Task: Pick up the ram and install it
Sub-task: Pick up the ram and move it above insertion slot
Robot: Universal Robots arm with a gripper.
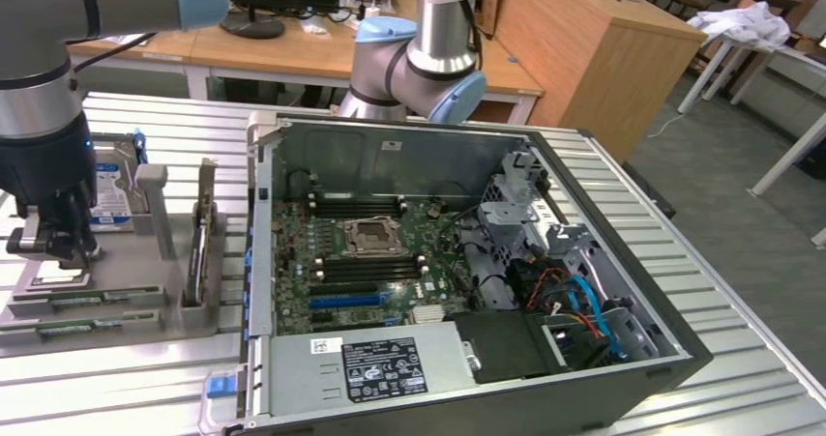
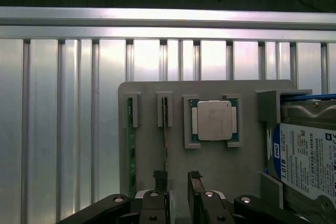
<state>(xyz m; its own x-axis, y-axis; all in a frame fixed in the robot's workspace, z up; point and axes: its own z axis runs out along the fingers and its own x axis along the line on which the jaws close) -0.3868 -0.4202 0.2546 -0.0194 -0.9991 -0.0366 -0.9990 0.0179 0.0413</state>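
Aluminium table (image 1: 130,383): ribbed surface; carries the case and the tray
Computer case (image 1: 387,378): side panel off, lying open; motherboard (image 1: 387,262) faces up; sits at the exterior view's right
Grey tray (image 1: 142,305): just beside the case, at the exterior view's left; holds drive, processor and two sticks
Hard drive (image 2: 307,156): blue-labelled; stands on edge in the tray
Gripper (image 2: 177,179): low over the tray; fingers spread apart; grasps nothing
Ram (image 2: 165,129): on edge in its tray slot, just below one fingertip; contact cannot be told
Second green stick (image 2: 131,150): neighbouring slot
Processor (image 2: 212,120): flat in its recess
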